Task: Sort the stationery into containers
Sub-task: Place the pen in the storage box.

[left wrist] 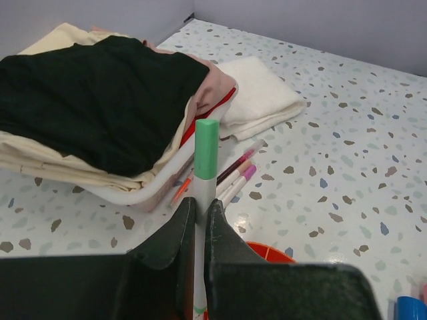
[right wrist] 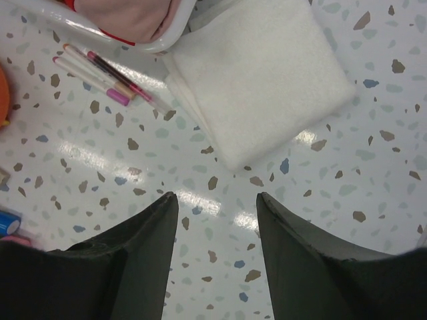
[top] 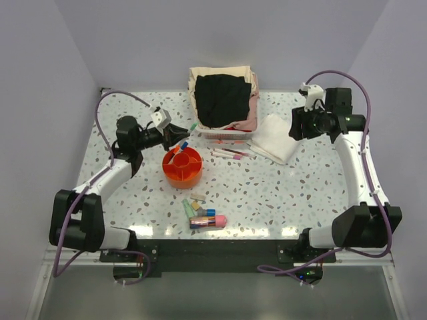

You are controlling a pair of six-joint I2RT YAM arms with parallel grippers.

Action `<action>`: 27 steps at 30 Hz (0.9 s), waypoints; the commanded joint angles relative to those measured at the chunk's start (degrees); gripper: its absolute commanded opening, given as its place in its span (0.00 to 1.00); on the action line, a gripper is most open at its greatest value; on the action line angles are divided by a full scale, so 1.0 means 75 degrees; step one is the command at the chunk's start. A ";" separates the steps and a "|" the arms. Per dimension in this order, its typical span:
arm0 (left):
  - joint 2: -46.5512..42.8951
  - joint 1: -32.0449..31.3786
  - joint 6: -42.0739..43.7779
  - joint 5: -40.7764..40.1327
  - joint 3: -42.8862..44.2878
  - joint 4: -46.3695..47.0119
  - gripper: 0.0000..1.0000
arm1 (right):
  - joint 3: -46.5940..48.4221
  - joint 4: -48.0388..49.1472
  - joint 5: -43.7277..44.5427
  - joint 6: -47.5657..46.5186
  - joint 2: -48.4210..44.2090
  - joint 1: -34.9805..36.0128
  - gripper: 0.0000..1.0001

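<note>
My left gripper point(top: 179, 133) point(left wrist: 200, 200) is shut on a thin white pen with a green cap point(left wrist: 206, 148) point(top: 193, 125), held just above the far edge of the round orange tray point(top: 168, 175) point(left wrist: 270, 252). A blue-capped piece point(top: 183, 145) stands in the tray. Several white pens with pink and dark caps point(top: 227, 153) point(left wrist: 239, 170) point(right wrist: 100, 75) lie on the table between the tray and the cloth. More stationery lies in a small heap point(top: 203, 215) near the front edge. My right gripper point(top: 297, 127) point(right wrist: 217, 197) hangs open over bare table, holding nothing.
A white basket point(top: 200, 131) point(left wrist: 133, 195) of dark and pink clothes stands at the back centre, close to my left gripper. A folded white cloth point(top: 277, 137) point(right wrist: 260, 80) lies just ahead of my right gripper. White walls close in the table.
</note>
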 commanded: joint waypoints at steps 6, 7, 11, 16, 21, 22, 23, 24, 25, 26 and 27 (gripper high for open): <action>-0.0260 0.0905 -0.0739 0.0092 -0.1121 0.2249 0.00 | 0.0092 -0.0355 0.0484 -0.0253 0.0020 -0.0038 0.54; -0.0236 0.0964 -0.0680 0.0127 -0.1249 0.2249 0.00 | 0.0080 -0.0390 0.0496 -0.0311 0.0008 -0.0038 0.54; -0.0014 0.1175 -0.0516 0.0233 -0.1508 0.2436 0.00 | 0.0068 -0.0530 0.0636 -0.0429 0.0008 -0.0026 0.54; 0.0443 0.1223 -0.0562 0.0303 -0.1801 0.2822 0.00 | 0.0185 -0.0648 0.0742 -0.0546 0.0136 -0.0026 0.54; 0.0596 0.1223 -0.0505 0.0280 -0.2094 0.3022 0.00 | 0.0220 -0.0648 0.0789 -0.0605 0.0242 -0.0026 0.54; 0.0596 0.1223 -0.0458 0.0233 -0.2199 0.3057 0.00 | 0.0220 -0.0660 0.0800 -0.0616 0.0265 -0.0026 0.54; 0.0619 0.1223 -0.0538 0.0221 -0.2235 0.3162 0.00 | 0.0220 -0.0671 0.0800 -0.0628 0.0266 -0.0026 0.54; 0.0619 0.1234 -0.0597 0.0256 -0.2235 0.3163 0.00 | 0.0209 -0.0683 0.0800 -0.0640 0.0277 -0.0026 0.54; 0.0619 0.1408 -0.0609 0.0221 -0.2235 0.3198 0.00 | 0.0220 -0.0706 0.0800 -0.0652 0.0300 -0.0026 0.54; 0.0643 0.1445 -0.0656 0.0233 -0.2247 0.3256 0.00 | 0.0232 -0.0707 0.0800 -0.0652 0.0312 -0.0038 0.54; 0.0654 0.1468 -0.0726 0.0221 -0.2247 0.3280 0.00 | 0.0244 -0.0730 0.0800 -0.0663 0.0324 -0.0038 0.54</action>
